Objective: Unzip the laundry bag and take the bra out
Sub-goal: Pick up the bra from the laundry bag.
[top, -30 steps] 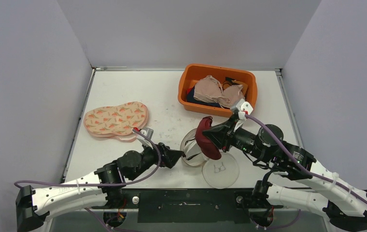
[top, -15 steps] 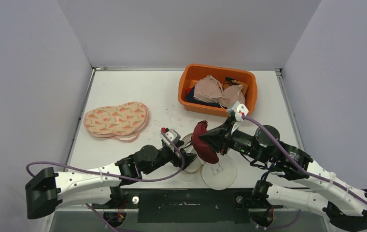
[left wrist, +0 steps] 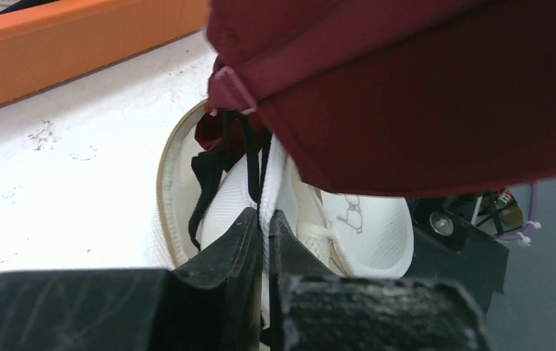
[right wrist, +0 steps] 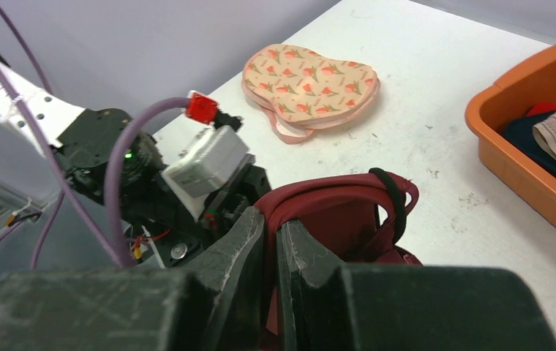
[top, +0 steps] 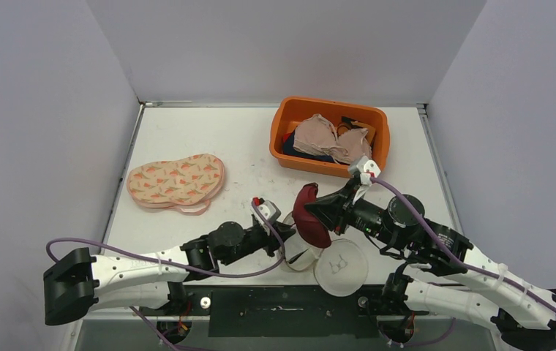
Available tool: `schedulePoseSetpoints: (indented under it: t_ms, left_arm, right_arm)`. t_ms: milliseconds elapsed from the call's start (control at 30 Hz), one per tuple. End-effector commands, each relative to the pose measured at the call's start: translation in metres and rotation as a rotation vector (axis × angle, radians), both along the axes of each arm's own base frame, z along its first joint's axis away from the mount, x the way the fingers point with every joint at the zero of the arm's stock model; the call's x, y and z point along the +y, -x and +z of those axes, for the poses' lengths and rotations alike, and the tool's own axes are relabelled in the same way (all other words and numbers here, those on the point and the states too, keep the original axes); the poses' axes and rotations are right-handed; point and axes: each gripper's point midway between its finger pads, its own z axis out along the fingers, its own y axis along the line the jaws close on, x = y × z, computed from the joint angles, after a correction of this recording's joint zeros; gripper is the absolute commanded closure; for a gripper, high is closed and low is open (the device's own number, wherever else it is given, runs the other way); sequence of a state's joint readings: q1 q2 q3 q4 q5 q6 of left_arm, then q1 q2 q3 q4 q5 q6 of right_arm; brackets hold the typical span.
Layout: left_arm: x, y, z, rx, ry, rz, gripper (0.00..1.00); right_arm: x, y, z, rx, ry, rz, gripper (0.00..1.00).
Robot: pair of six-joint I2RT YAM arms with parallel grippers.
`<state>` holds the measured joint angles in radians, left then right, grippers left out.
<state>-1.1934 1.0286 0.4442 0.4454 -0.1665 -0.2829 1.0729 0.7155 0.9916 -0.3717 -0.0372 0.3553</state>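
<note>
The white mesh laundry bag stands unzipped near the table's front edge, its round lid flopped open to the right. My left gripper is shut on the bag's rim, with the white mesh pinched between its fingertips. A dark red bra hangs above the bag's mouth. My right gripper is shut on its edge. Black straps trail from the bra down into the bag.
An orange bin with beige and dark garments stands at the back right. A flat floral pouch lies at the left. Both arms crowd the near middle of the table.
My left gripper has moved in to the bag and closed on its rim. The lid has slid right and nearer the front edge. The right gripper still holds the bra above the bag.
</note>
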Motion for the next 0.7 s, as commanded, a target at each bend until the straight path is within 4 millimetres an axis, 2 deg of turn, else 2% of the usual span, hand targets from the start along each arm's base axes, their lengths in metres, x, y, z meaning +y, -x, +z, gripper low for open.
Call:
schedulePoseSetpoints:
  t_ms: [0, 100, 300, 500, 667]
  left_arm:
    - [-0.007, 0.017, 0.035, -0.020, 0.128, -0.055, 1.00]
    - [-0.007, 0.026, 0.035, -0.008, 0.131, -0.078, 1.00]
    - [-0.008, 0.044, 0.020, 0.028, 0.095, -0.128, 1.00]
    - [-0.012, 0.057, -0.014, 0.070, 0.011, -0.155, 1.00]
    - [-0.008, 0.052, -0.036, 0.109, -0.023, -0.104, 1.00]
  right_arm:
    - [-0.011, -0.021, 0.012, -0.031, -0.082, -0.137, 0.95]
    - [-0.015, -0.027, 0.005, -0.022, -0.090, -0.184, 0.95]
    - [-0.023, -0.034, 0.002, -0.002, -0.120, -0.251, 0.95]
    - [-0.040, -0.042, 0.021, -0.012, -0.203, -0.344, 0.95]
    - [-0.044, -0.037, 0.046, -0.044, -0.245, -0.319, 0.95]
